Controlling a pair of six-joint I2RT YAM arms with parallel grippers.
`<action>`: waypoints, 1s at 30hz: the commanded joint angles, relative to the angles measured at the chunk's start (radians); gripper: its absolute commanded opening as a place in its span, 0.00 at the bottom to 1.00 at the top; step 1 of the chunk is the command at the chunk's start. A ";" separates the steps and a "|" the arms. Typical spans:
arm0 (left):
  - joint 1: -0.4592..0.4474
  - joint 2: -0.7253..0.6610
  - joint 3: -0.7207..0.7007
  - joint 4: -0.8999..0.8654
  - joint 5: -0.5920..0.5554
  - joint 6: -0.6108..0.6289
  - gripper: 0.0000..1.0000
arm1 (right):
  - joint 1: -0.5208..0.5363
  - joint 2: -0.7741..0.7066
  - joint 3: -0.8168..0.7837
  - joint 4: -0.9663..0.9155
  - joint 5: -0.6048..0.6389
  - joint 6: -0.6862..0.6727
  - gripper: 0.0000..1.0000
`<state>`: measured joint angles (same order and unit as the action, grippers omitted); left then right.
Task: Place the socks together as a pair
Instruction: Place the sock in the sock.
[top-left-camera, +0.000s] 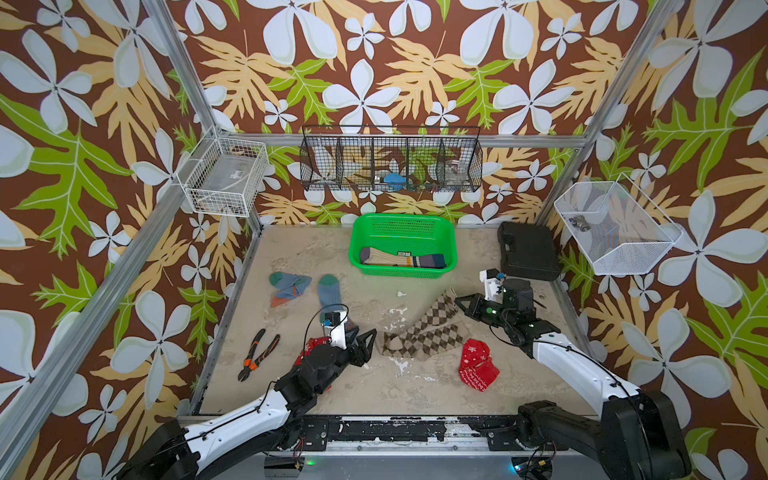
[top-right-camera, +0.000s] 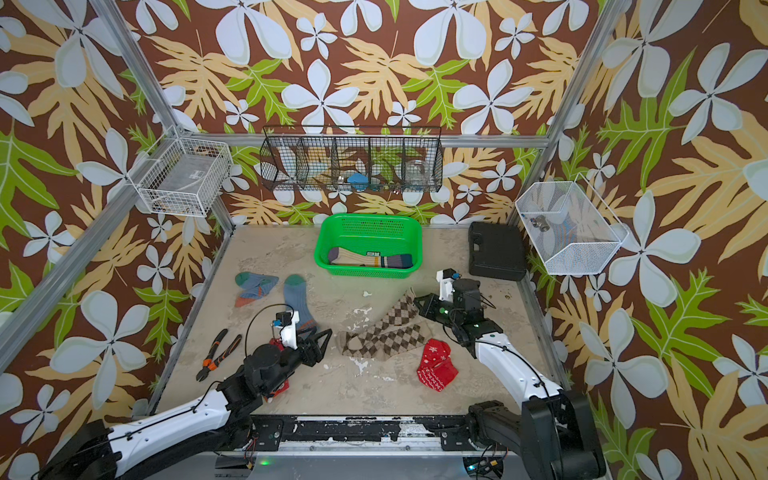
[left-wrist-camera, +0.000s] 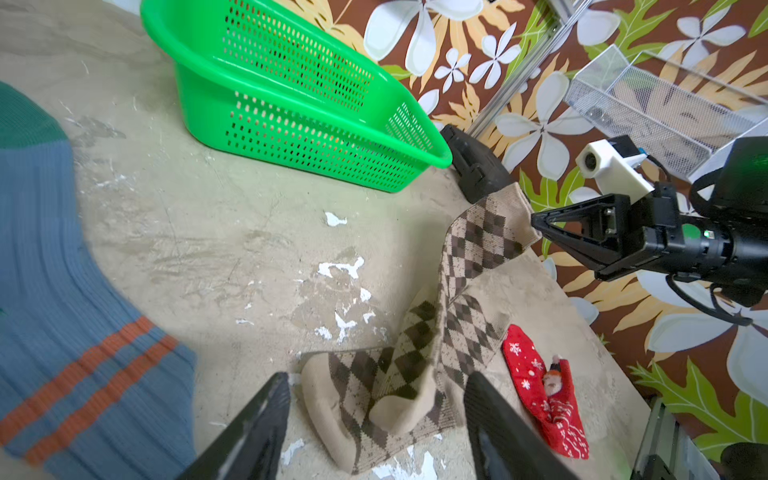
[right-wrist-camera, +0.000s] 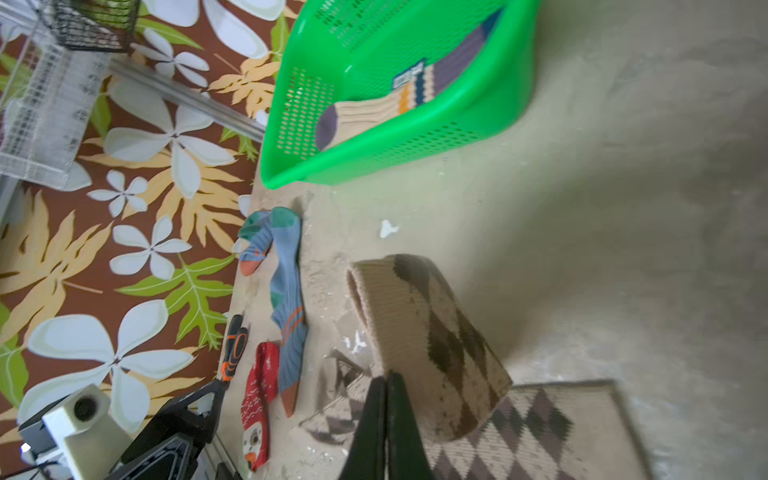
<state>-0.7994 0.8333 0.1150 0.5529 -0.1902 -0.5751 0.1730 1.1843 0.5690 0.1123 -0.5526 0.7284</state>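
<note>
Before green plastic basket: right fingers are pinching one of two brown-beige argyle socks; left fingers are gaping, empty.

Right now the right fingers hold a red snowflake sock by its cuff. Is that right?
No. The right fingers hold the brown argyle sock by its cuff, as the left wrist view shows; the red snowflake sock near it lies untouched.
</note>
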 joint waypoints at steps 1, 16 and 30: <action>0.001 0.087 0.019 0.086 0.075 -0.012 0.69 | -0.028 0.039 -0.020 0.101 -0.004 -0.023 0.00; -0.271 0.344 0.045 0.229 -0.055 0.218 0.72 | -0.044 0.151 0.001 0.131 -0.027 -0.072 0.00; -0.322 0.651 0.127 0.379 -0.193 0.328 0.78 | -0.044 0.116 0.005 0.094 -0.078 -0.114 0.00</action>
<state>-1.1168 1.4647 0.2295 0.8669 -0.3836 -0.2829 0.1295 1.3094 0.5694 0.2256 -0.6071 0.6388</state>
